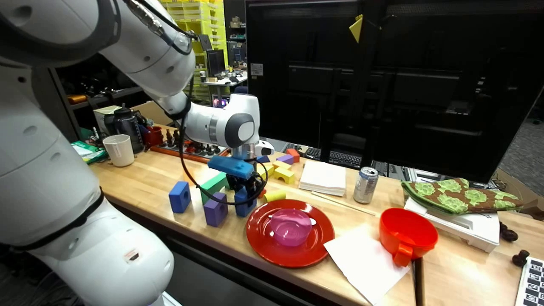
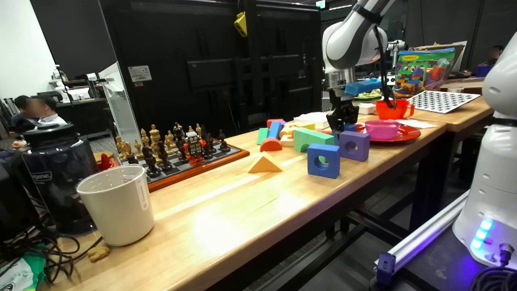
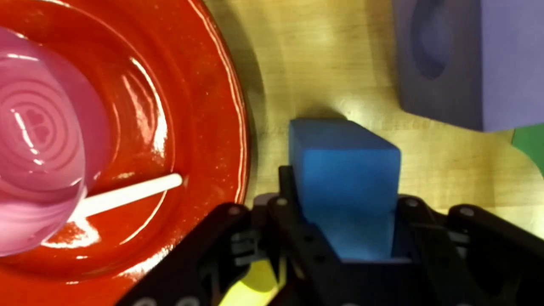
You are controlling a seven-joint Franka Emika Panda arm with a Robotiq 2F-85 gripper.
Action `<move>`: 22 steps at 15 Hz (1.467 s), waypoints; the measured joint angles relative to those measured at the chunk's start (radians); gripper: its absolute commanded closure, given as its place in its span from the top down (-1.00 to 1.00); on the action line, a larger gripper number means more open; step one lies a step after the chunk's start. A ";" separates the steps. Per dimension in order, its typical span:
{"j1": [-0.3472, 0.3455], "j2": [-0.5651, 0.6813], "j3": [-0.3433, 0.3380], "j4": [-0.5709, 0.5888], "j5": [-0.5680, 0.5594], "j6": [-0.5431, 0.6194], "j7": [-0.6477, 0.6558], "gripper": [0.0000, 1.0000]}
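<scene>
Wrist view: your pincer (image 3: 345, 197) clasps the blue block (image 3: 352, 178) at lower centre. A red plate (image 3: 208, 110) fills the left.

The red plate (image 3: 208, 114) and purple block (image 3: 512, 63) crowd the claw (image 3: 344, 189).

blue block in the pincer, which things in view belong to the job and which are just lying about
In the job, judging by the grip:
pincer
blue block, held in it

Seemingly just lying about:
purple block
other blue block
red plate
pink bowl, on the plate
red cup
silver can
chessboard
white cup
</scene>
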 measured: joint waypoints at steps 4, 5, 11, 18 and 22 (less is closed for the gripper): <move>0.004 -0.101 0.047 -0.079 -0.016 -0.001 0.087 -0.69; 0.004 -0.132 0.061 -0.096 -0.020 -0.002 0.108 -0.69; 0.004 -0.270 0.168 -0.137 -0.117 -0.013 0.235 -0.69; 0.010 -0.346 0.261 -0.137 -0.163 -0.046 0.329 -0.69; 0.033 -0.406 0.294 -0.136 -0.163 -0.083 0.364 -0.69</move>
